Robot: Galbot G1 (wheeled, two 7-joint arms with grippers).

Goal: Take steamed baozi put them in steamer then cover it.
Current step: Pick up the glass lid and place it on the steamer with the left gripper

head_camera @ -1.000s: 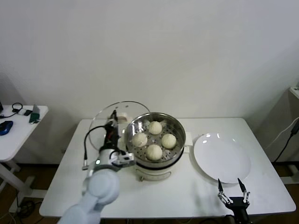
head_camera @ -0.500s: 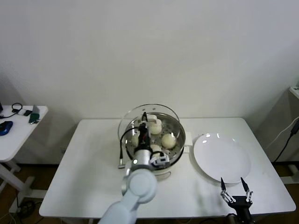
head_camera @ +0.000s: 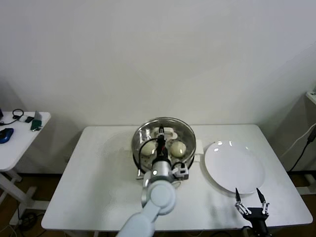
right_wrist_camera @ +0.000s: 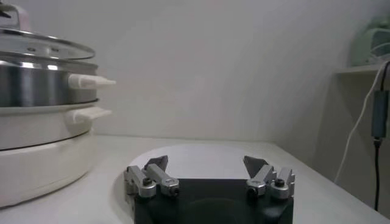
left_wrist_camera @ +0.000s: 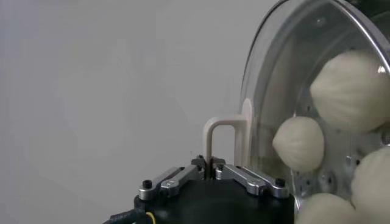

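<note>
On the steamer (head_camera: 148, 139) — baozi (head_camera: 178, 147) inside — left pincer (left_wrist_camera: 211, 167) grips the cover (left_wrist_camera: 286, 73).

Setting: a plain test room or lab, not a lived-in kitchen. Bare white wall all round. One white table (head_camera: 98, 187) stands against it, carrying only an electric steamer (head_camera: 165, 148) and a flat white plate (head_camera: 234, 168) to its right. Left of the table, a small white side table (head_camera: 19, 143) holds headphones (head_camera: 18, 113) and small gadgets. Right of the table, a dark cable (head_camera: 303, 145) hangs beside a pale cabinet (head_camera: 296, 133).
</note>
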